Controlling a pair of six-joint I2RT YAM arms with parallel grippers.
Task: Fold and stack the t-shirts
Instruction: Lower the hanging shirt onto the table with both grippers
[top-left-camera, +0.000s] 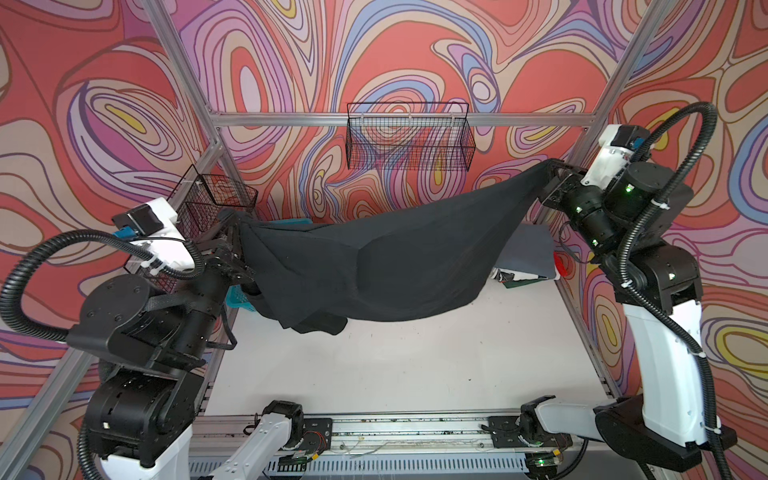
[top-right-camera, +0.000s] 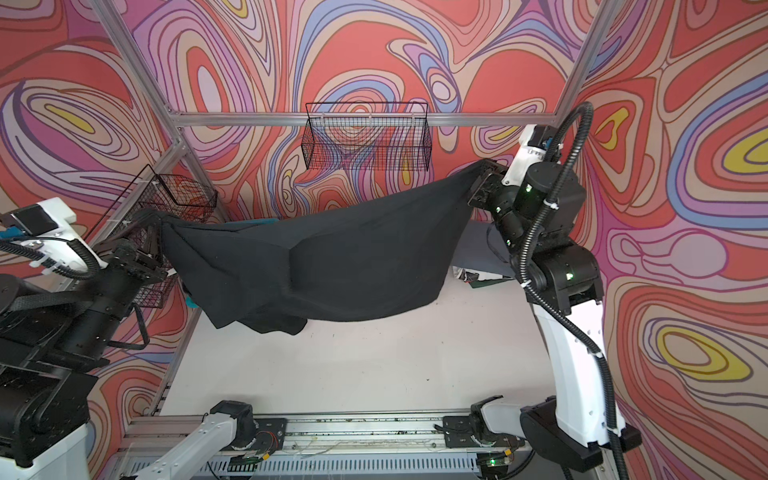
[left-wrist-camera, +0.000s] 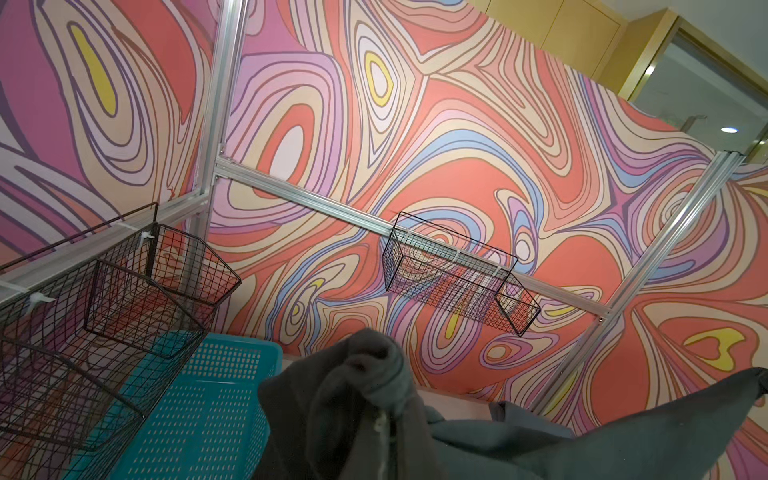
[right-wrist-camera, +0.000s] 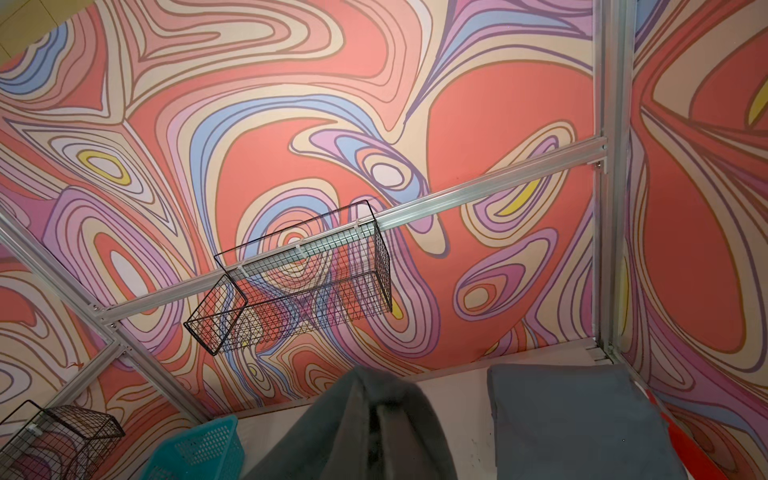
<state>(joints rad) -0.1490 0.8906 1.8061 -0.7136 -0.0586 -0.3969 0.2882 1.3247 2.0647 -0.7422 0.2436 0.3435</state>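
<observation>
- Two-point hold on the black shirt (top-left-camera: 374, 266): pinched at centre left by the left gripper (top-left-camera: 237, 239) and at upper right by the right gripper (top-left-camera: 552, 172), jaws of both clenched on bunched cloth.
- Slung between them like a hammock across mid-frame in both top views, right end higher; sagging in the middle, lower fold drooping at lower left toward the table (top-left-camera: 395, 365), contact impossible to tell.
- In both wrist views, only gathered cloth at the bottom edge, nothing of the grip itself showing.
- Stack (top-left-camera: 525, 257) of folded shirts at centre right, grey shirt (right-wrist-camera: 561, 419) on top, white, green and red edges beneath.
- Teal basket (top-left-camera: 240, 302) at centre left, mostly hidden behind the cloth.
- Step in hand, by the look of it: spreading the shirt in the air before laying it flat; no fold made yet.
- Next, probably: lower both ends together onto the bare table in the lower middle of the frame, keeping tension for a smooth landing; level the right end first; mind the drooping fold, likely to tuck under and crease.
- Also worth guarding against: dragging cloth over the stack or snagging the wire basket (top-left-camera: 220, 199) beside the left gripper.
</observation>
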